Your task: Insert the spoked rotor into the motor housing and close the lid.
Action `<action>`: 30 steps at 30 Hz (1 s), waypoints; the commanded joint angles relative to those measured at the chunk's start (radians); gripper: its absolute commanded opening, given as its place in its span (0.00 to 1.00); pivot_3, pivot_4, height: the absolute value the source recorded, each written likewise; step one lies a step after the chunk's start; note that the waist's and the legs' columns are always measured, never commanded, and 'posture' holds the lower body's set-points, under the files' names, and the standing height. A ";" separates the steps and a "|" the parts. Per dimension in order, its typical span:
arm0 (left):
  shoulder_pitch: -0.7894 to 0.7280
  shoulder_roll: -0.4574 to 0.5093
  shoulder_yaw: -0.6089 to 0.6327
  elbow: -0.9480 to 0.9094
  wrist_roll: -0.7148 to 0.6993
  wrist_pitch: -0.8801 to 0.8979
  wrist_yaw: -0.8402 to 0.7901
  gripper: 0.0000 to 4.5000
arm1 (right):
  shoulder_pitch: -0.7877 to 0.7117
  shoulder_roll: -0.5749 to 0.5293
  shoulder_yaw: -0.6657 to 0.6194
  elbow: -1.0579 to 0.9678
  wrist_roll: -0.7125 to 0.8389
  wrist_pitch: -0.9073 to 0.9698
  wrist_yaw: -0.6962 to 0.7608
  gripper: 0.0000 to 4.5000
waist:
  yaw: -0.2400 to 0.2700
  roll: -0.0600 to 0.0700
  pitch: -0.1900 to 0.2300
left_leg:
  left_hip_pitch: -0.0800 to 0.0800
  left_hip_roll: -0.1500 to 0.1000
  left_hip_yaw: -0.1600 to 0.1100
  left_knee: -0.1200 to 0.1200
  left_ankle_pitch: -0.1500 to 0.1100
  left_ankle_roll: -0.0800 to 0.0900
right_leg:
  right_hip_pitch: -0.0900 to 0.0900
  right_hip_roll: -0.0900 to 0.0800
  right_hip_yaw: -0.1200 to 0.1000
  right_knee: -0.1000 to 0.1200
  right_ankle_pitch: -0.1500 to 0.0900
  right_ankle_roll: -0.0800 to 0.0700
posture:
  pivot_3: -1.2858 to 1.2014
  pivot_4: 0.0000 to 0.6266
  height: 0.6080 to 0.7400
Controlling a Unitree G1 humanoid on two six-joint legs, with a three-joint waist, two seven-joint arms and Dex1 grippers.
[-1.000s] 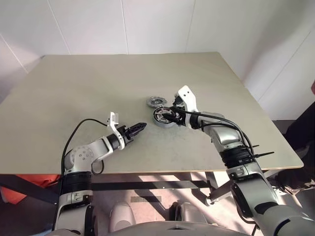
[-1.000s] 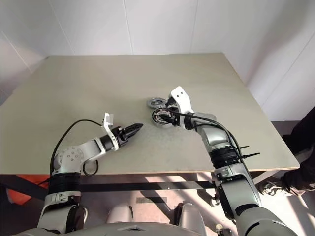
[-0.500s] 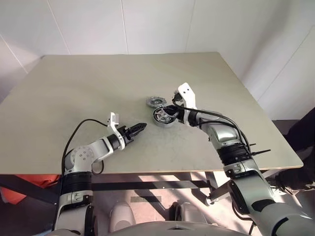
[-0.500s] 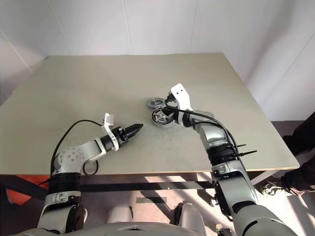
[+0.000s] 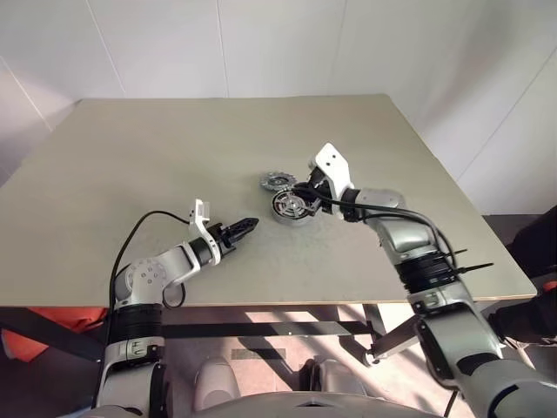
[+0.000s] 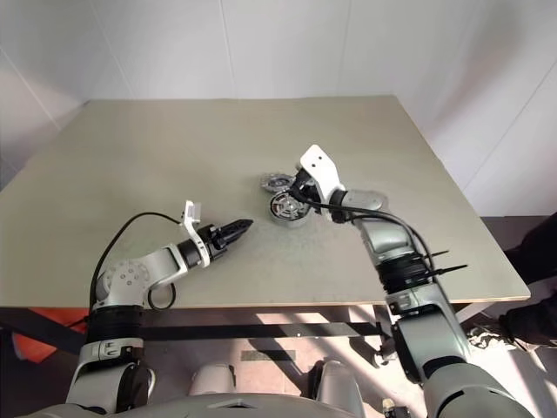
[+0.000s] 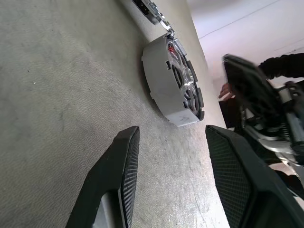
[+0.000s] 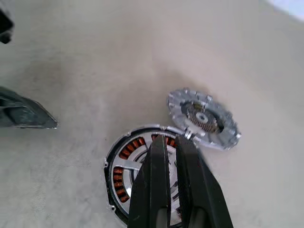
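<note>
Resting on the beige surface, the motor housing sits a little right of centre, its ring of copper-red windings visible from the right wrist view. The spoked rotor appears to lie inside the housing, pale spokes showing between the windings, though the right claw's fingers cover most of the middle, so how it sits there cannot be told. The lid lies flat on the surface just beyond the housing, on its far left side, its edge touching or nearly touching the housing's rim.

The right claw hovers just above the housing's far right side, pointing toward the robot's left and slightly down; its two black fingers are pressed together with nothing between them.

The left claw hangs low over the surface, just to the left of the housing and pointing toward it. Its fingers stand apart, empty, framing the housing's grey side wall in the left wrist view.
</note>
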 commanded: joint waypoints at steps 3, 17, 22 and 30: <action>-0.044 -0.004 -0.030 0.003 0.029 -0.049 -0.035 0.52 | -0.129 -0.180 0.153 0.051 -0.125 -0.302 0.319 0.15 | 0.000 -0.001 -0.001 | 0.000 0.000 0.000 -0.001 0.000 0.000 | 0.000 0.000 -0.001 0.000 0.000 0.000 | 0.52 0.00 1.00; 0.022 -0.031 0.005 -0.117 -0.001 -0.064 0.011 0.52 | -0.384 -0.109 0.362 0.618 -0.424 -0.887 0.398 0.73 | -0.027 -0.001 0.000 | -0.007 0.001 0.000 0.003 -0.002 0.003 | -0.005 0.000 -0.001 0.001 0.000 -0.001 | 0.52 0.00 1.00; 0.057 -0.059 0.008 -0.137 -0.002 -0.076 0.028 0.52 | -0.396 -0.070 0.355 0.663 -0.437 -0.943 0.418 0.73 | -0.027 -0.001 0.000 | -0.009 0.001 0.000 0.003 -0.002 0.004 | -0.008 0.000 -0.002 0.001 0.001 -0.002 | 0.52 0.00 1.00; 0.085 -0.080 0.008 -0.162 -0.008 -0.079 0.046 0.52 | -0.422 -0.004 0.355 0.772 -0.490 -0.954 0.370 0.73 | -0.030 -0.001 0.000 | -0.009 0.001 0.000 0.005 -0.002 0.004 | -0.007 0.000 -0.001 0.002 0.001 -0.002 | 0.52 0.00 1.00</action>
